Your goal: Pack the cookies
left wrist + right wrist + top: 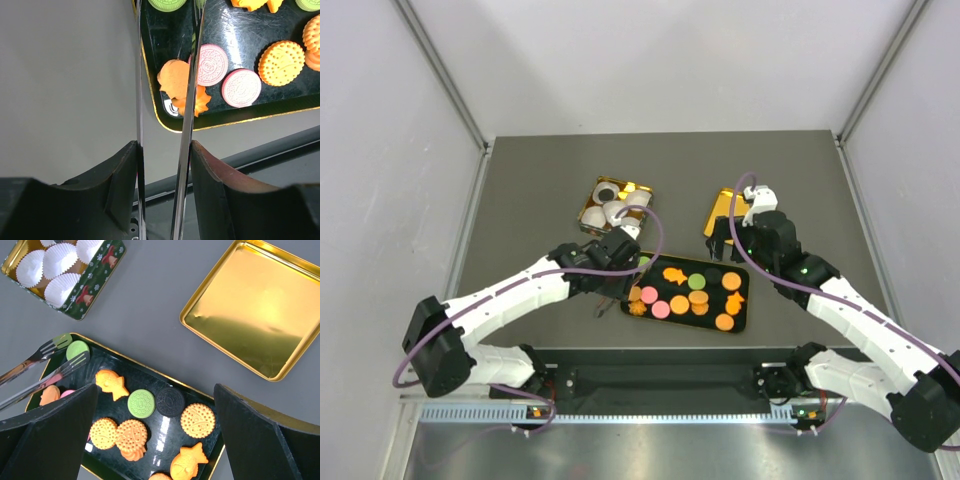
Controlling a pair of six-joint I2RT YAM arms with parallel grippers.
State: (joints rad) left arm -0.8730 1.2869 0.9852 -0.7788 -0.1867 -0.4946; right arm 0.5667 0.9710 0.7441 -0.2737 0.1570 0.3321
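The cookies (688, 291) lie on a black gold-rimmed tray (747, 300): mostly orange discs and fish shapes, some pink and green, one black. My left gripper (618, 252) is at the tray's left end, shut on metal tongs (187, 100). The tong arms stand slightly apart over the tray's corner, on either side of an orange cookie (175, 80), with their tips near a green cookie (77, 349). My right gripper (155, 390) is open and empty, hovering above the tray's right part (165, 432).
A green Santa tin (95, 295) holding white paper cups (60, 287) stands behind the tray's left end. Its gold lid (255, 315) lies upturned behind the tray's right end. The table's front rail (260, 155) runs just below the tray.
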